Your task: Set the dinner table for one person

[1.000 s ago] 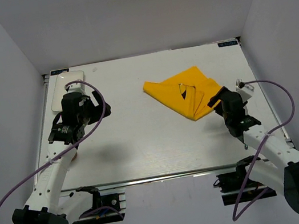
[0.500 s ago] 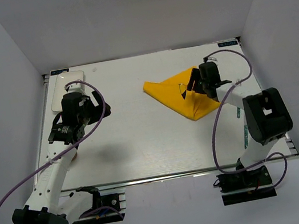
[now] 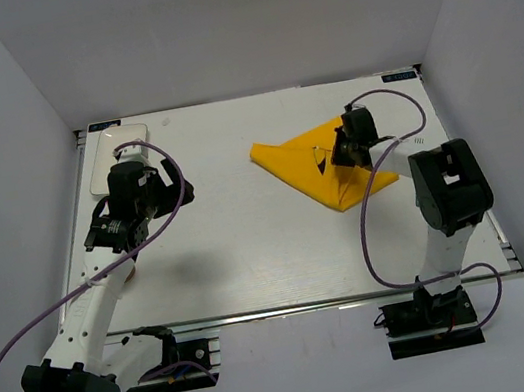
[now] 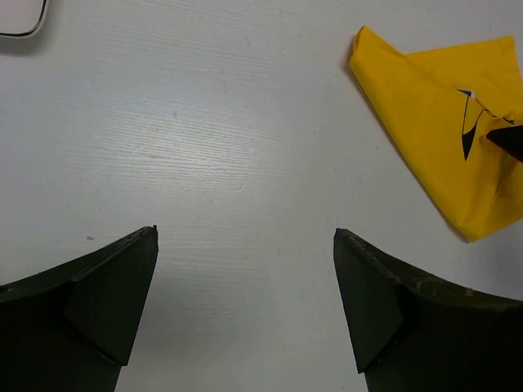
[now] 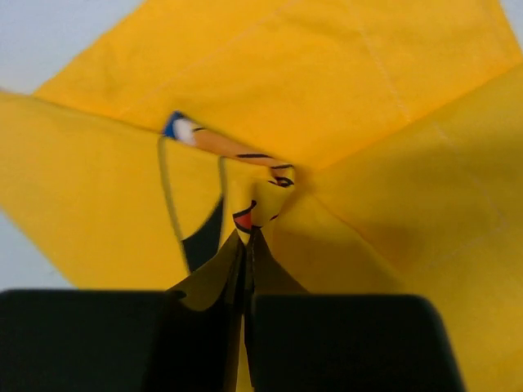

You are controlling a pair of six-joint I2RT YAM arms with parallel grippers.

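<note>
Pinching thin mat (image 5: 343,90) fold in right gripper (image 5: 247,282), holding left gripper (image 4: 245,273) wide over table (image 4: 245,131); may slip or bunch when pulled.

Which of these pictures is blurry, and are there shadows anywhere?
Right wrist view: the black right fingers and the pinched yellow printed cloth look soft. Left wrist view: sharp, grain visible on the large white flat tabletop. Top view: soft shadow beside the left arm.
</note>
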